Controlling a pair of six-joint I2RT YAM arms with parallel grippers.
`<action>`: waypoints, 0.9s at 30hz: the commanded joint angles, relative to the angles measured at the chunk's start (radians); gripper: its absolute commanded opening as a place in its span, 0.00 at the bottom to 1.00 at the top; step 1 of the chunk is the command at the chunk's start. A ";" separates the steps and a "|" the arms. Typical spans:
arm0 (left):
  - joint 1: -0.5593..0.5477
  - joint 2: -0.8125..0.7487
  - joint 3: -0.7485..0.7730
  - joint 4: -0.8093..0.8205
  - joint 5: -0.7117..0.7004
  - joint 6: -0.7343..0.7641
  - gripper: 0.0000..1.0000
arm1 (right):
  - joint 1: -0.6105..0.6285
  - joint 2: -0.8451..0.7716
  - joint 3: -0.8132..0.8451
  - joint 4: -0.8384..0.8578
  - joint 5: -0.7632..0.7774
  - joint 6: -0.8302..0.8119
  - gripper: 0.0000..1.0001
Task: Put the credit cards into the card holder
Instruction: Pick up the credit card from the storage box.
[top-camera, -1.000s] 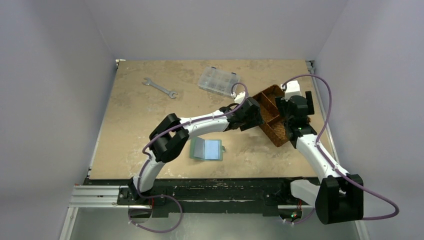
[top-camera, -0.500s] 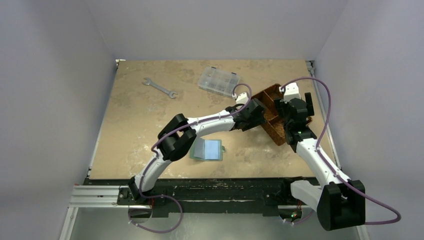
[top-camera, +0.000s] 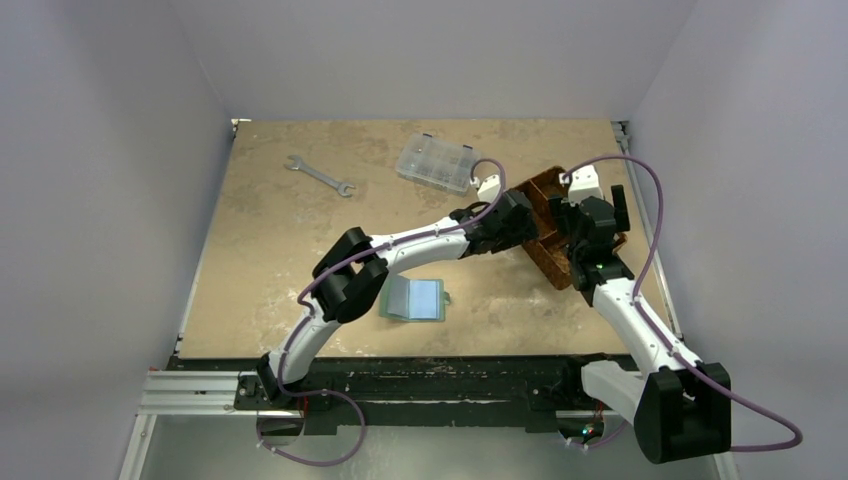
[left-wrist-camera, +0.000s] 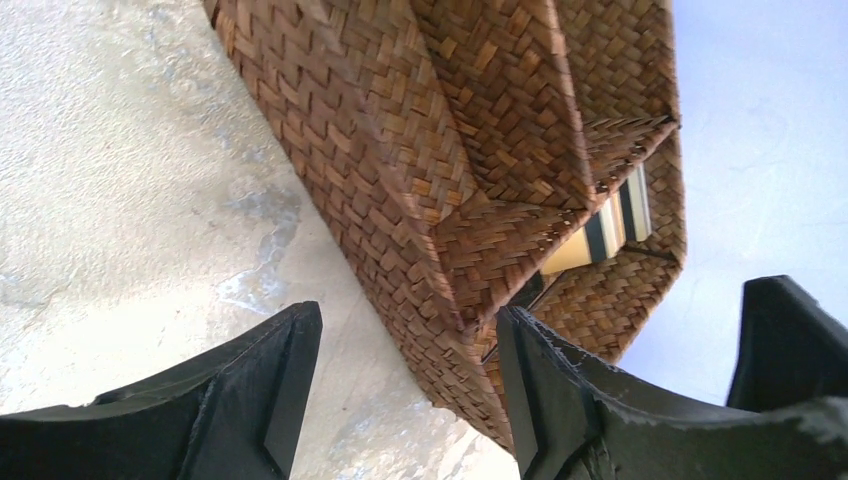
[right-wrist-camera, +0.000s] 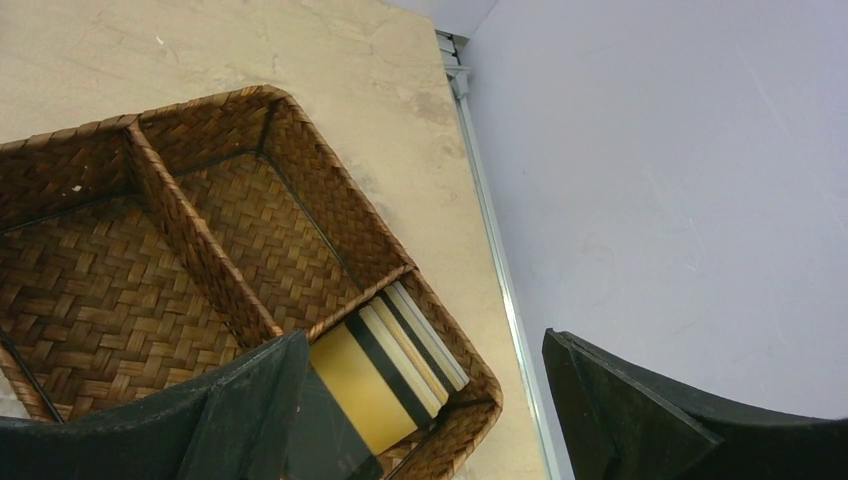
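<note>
**Top view.** Card holder (top-camera: 415, 298) lies open and flat on the counter (top-camera: 260, 250), well off the basket's (top-camera: 550, 262) near-left side. It has a sage-green cover, with a pale blue clear pocket facing up. Both arms crowd the basket: left claw (top-camera: 512, 218) at its left wall, right claw (top-camera: 588, 228) over its right side. Claw openings can't be read from here. Wrench (top-camera: 320, 175) and clear box (top-camera: 437, 163) lie off the basket's far-left side.

**Left wrist.** Left claw (left-wrist-camera: 408, 322) is spread wide and holds nothing. The basket's woven outer wall and one corner sit in the gap; contact cannot be told. Credit cards (left-wrist-camera: 605, 232) peek out of the basket's end compartment, showing an orange-gold face, whitish edges and dark stripes.

**Right wrist.** Right claw (right-wrist-camera: 425, 340) is spread wide and empty, above the basket's end compartment. The cards are packed together there on edge and leaning. One is orange-gold and several are whitish, lying toward the basket's outer wall, with black bands across them.

**Change.** Against half a second ago, the left claw has pushed farther along the basket's left wall toward its far end. The right arm and the card holder sit as they did.
</note>
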 joint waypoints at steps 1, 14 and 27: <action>0.004 0.019 0.070 0.026 -0.015 -0.015 0.66 | 0.005 -0.026 -0.015 0.057 0.051 -0.008 0.98; 0.038 0.128 0.196 -0.117 -0.018 -0.024 0.56 | -0.003 0.017 -0.001 0.038 0.046 -0.032 0.98; 0.081 0.048 0.088 -0.132 -0.034 0.054 0.27 | -0.013 0.058 0.011 -0.065 -0.103 -0.046 0.88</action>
